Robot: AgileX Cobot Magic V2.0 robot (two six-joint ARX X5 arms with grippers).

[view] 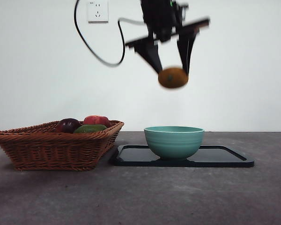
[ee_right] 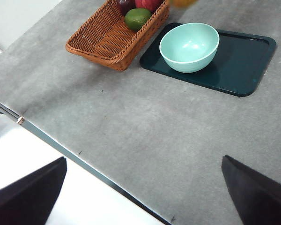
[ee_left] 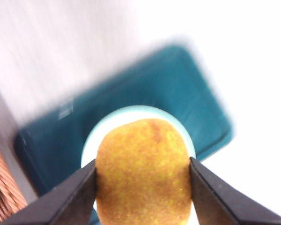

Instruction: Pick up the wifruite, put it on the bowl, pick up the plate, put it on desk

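High above the mint-teal bowl (view: 174, 142), the small orange-brown wifruite (view: 173, 78) hangs in the air, and my left gripper (view: 172, 71) is shut on it. The left wrist view shows the wifruite (ee_left: 143, 173) pinched between both jaws, with the bowl's rim (ee_left: 131, 112) straight below. The bowl stands on the plate (view: 225, 157), a flat dark rectangular tray on the grey desk (view: 140, 197). My right gripper (ee_right: 144, 160) is open and holds nothing, well above the desk's near edge, away from the bowl (ee_right: 189, 47) and the plate (ee_right: 243, 61).
A brown wicker basket (view: 56, 145) stands left of the plate, almost touching it. It holds a dark purple fruit (view: 68, 125), a red fruit (view: 96, 120) and a green fruit (view: 90, 128). A black cable (view: 91, 51) loops down from the left arm.
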